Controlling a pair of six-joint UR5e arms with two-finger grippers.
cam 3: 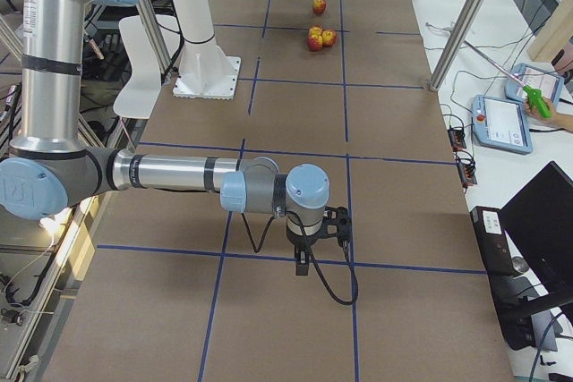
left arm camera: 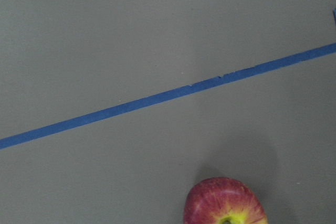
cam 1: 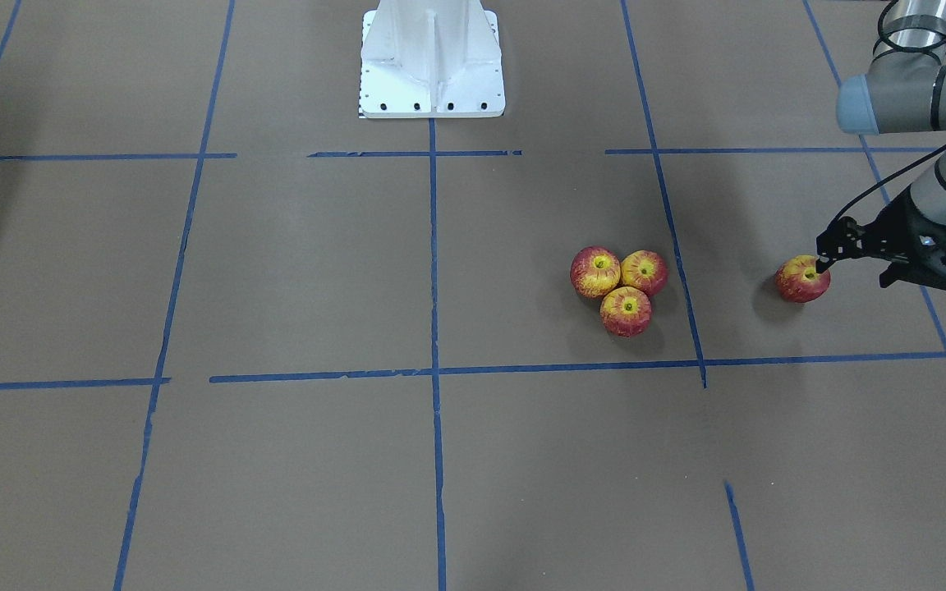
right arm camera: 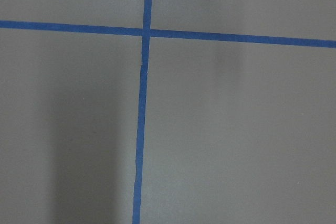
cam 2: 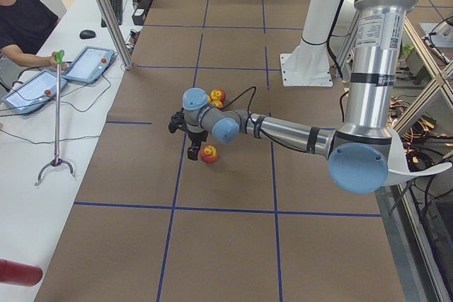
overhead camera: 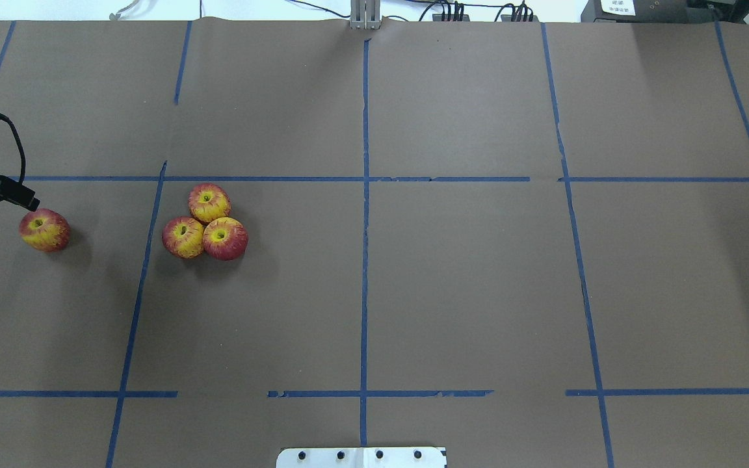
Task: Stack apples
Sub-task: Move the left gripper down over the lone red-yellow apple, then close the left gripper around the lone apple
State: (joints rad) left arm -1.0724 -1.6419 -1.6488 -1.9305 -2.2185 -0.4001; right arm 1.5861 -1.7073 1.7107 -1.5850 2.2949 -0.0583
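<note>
**Grasping the Fourth Apple**

The right gripper (cam 3: 304, 261) hangs well apart from the three-apple cluster (cam 1: 624, 294); its fingers are open. The cluster's apples touch, forming a base. The fourth apple (cam 1: 802, 279) lies near the cluster, on its robot-left side. Just beyond, the left gripper (cam 1: 852, 273) hovers, fingers spread and empty, one tip over the apple. Centre both fingers astride the apple's widest girth before closing, then seat it in the cluster's central hollow.

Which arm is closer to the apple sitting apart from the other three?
Left. The left gripper hangs right beside the lone apple, with one fingertip at the apple's edge. The right gripper is far off, towards the opposite end of the table.
</note>
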